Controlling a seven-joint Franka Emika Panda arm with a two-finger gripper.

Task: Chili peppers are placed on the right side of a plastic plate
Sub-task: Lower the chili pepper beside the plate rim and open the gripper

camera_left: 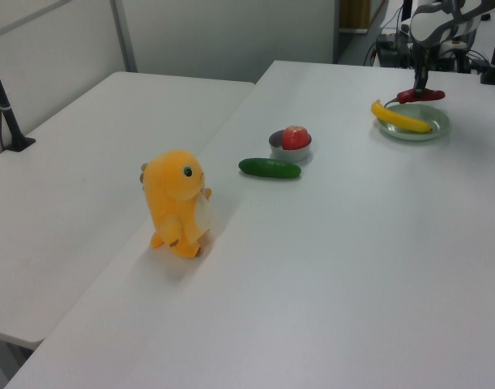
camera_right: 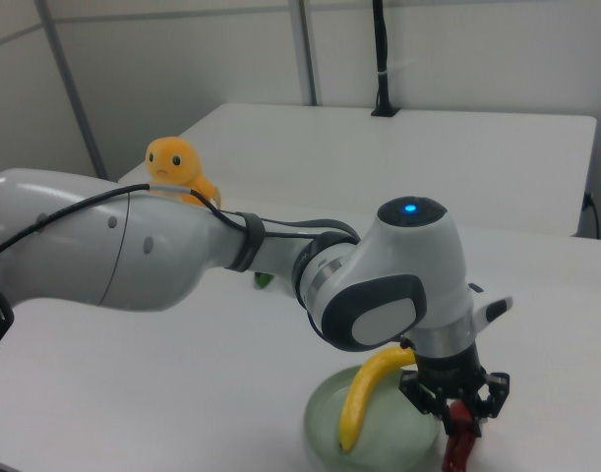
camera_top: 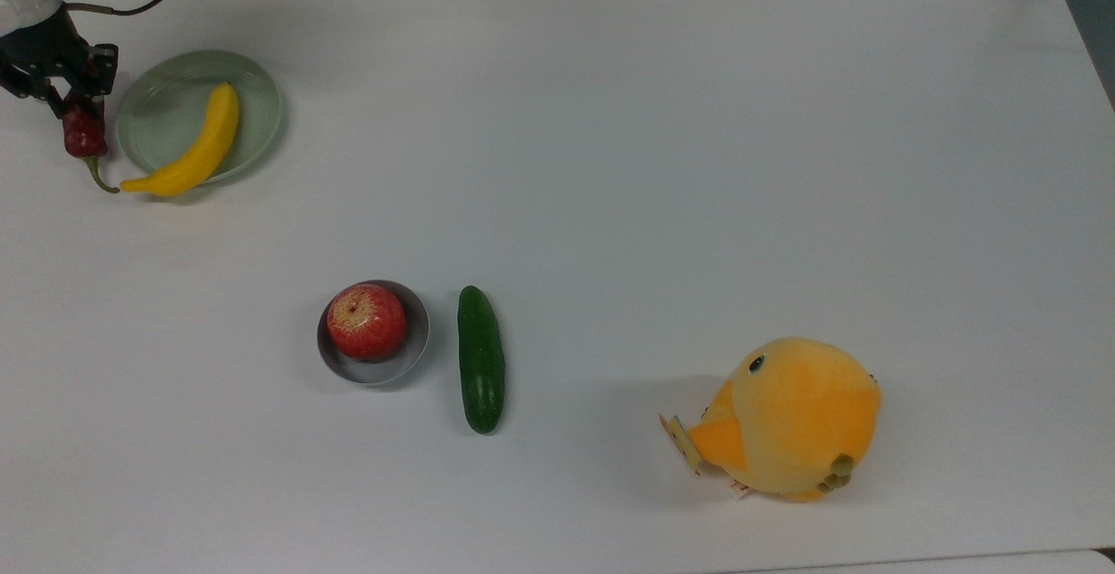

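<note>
Lowering the load gently is the point of the step in hand, as I judge it: the white surface (camera_top: 610, 165) carries everything, and the arm (camera_right: 182, 256) reaches over its far corner with the fingers (camera_top: 77, 105) closed on the chili peppers (camera_top: 84, 134), a single pepper hanging just below them, off the surface or barely touching it; I cannot tell which.

Just beside the fingers, on the top view's right, sits the plastic plate (camera_top: 253, 95), round, pale sage green, shallow, with a raised rim. A yellow banana (camera_top: 196, 147) lies across it, one tip overhanging the rim close under the fingers. Farther off stand an orange plush toy (camera_top: 793, 417), a cucumber (camera_top: 481, 358) and a grey bowl (camera_top: 416, 349) holding an apple (camera_top: 366, 320).

To finish well, the fingers should come straight down until the pepper rests flat, then part only slightly, so it neither rolls into the rim nor nudges the banana tip.

The pepper is glossy, dark red, a little wrinkled, with a thin curved green stem (camera_top: 98, 175) pointing away from the fingers toward the banana tip.
</note>
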